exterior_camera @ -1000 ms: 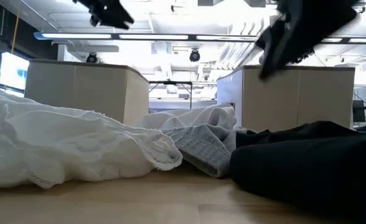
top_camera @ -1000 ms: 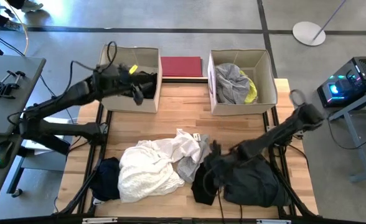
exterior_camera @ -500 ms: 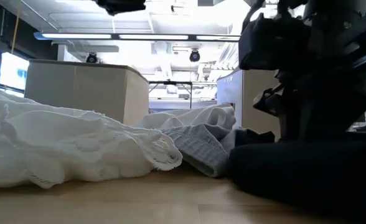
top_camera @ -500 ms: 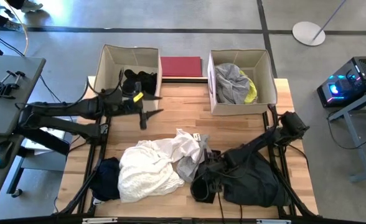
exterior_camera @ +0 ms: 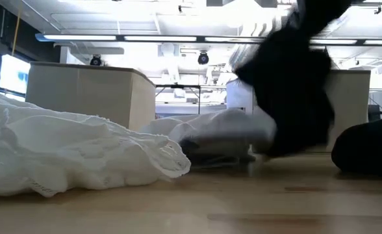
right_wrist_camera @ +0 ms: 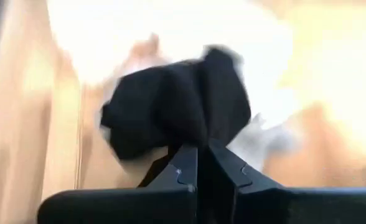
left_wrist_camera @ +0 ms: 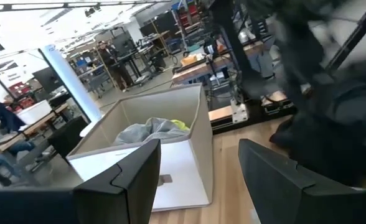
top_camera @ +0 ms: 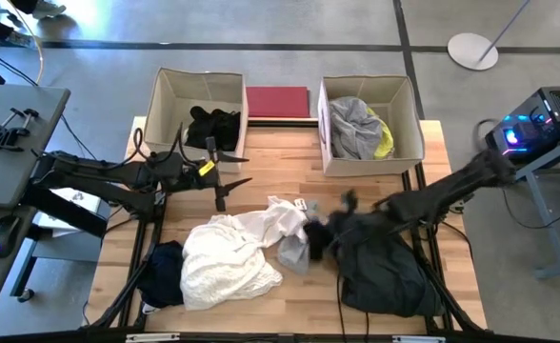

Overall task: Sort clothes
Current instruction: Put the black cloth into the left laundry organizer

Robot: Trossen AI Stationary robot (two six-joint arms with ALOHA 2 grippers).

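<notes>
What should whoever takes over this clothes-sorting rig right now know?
Right gripper: shut on a small black garment, lifted over the wooden table.
Left gripper: open, empty, near the left cardboard box.
Done: black clothes in the left box; grey and yellow clothes in the right cardboard box.
Left: white garment, grey piece, navy item, large black garment.

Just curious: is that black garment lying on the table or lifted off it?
Lifted. The right end effector is shut on the black garment, which hangs above the table in the low view.
</notes>
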